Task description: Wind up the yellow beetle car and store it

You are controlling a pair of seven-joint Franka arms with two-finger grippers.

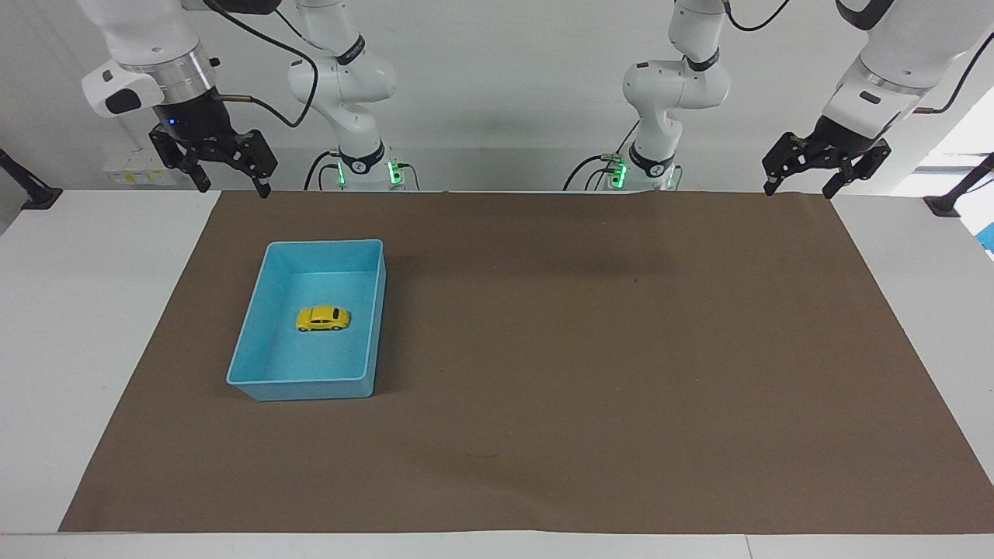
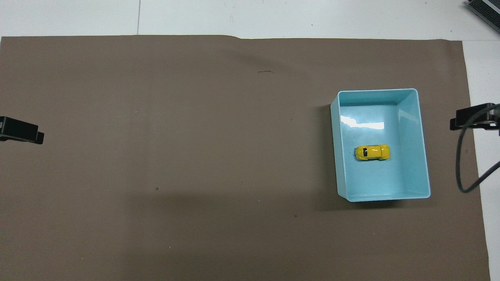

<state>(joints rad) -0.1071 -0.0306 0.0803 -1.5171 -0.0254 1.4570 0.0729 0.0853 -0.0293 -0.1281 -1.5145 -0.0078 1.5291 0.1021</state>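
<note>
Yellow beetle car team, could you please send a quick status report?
Left hand and right hand open, raised over the left and right ends of the table. Yellow beetle car sits in the light blue tray. Nothing in the way.

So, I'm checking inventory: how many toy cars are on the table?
1. The yellow beetle car sits on the floor of the light blue tray, toward the right arm's end of the table. Nothing hides another.

Bright, even light (sharp); glare on tray (image 2: 412, 117) floor.
</note>
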